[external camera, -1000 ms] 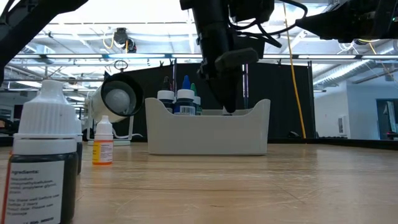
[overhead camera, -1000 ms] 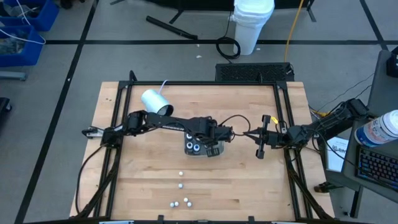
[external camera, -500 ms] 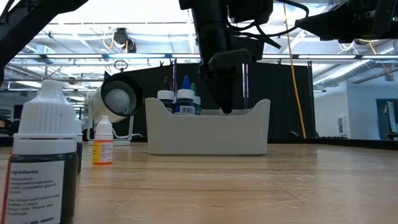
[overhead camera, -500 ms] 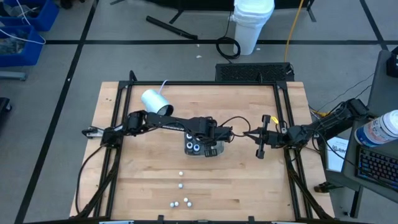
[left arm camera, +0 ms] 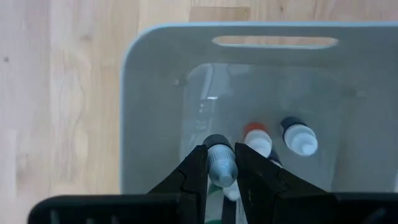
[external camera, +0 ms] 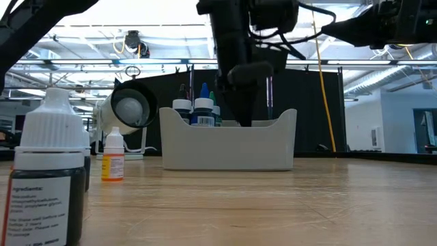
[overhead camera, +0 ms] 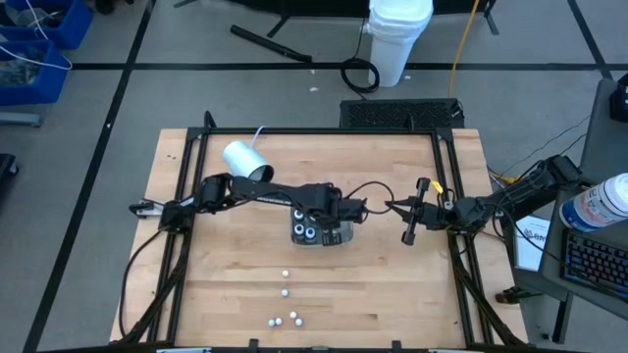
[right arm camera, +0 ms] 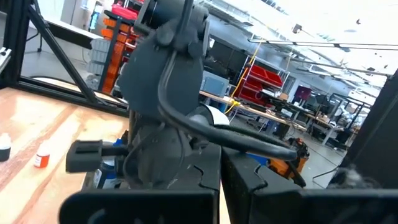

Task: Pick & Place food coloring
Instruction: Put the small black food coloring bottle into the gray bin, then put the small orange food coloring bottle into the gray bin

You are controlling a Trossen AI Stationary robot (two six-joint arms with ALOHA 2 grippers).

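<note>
Food-coloring bottles (overhead camera: 286,292) lie loose as small whitish specks on the wooden table (overhead camera: 226,275) toward six o'clock in the high view, well apart from the tray; in the low view one stands large at the near edge with a white ribbed cap (external camera: 49,171), and a smaller orange-labelled one (external camera: 113,158) stands farther back. At about ten o'clock from the table's middle lies a white-and-grey cylinder (overhead camera: 245,159) on its side, its open end facing the low camera.

The left arm reaches from the nine o'clock edge to the middle of the table, where the left gripper (overhead camera: 324,211) hangs over the grey tray (overhead camera: 345,238). In the left wrist view its two dark fingers (left arm camera: 194,177) are clamped on a bottle with a grey cap (left arm camera: 220,165), held inside the tray's rim. Beside it on the tray floor stand two more bottles, one with a red collar (left arm camera: 256,139) and one with a dark collar (left arm camera: 298,136), each white-tipped. The high view shows three dark round bottles with white tops (overhead camera: 306,232) at the tray's nine o'clock end; the low view shows them as blue-and-white tips (external camera: 198,111) rising above the tray wall.

The right arm waits at the three o'clock side, the right gripper (overhead camera: 412,218) just beyond the tray; its fingers are together.
</note>
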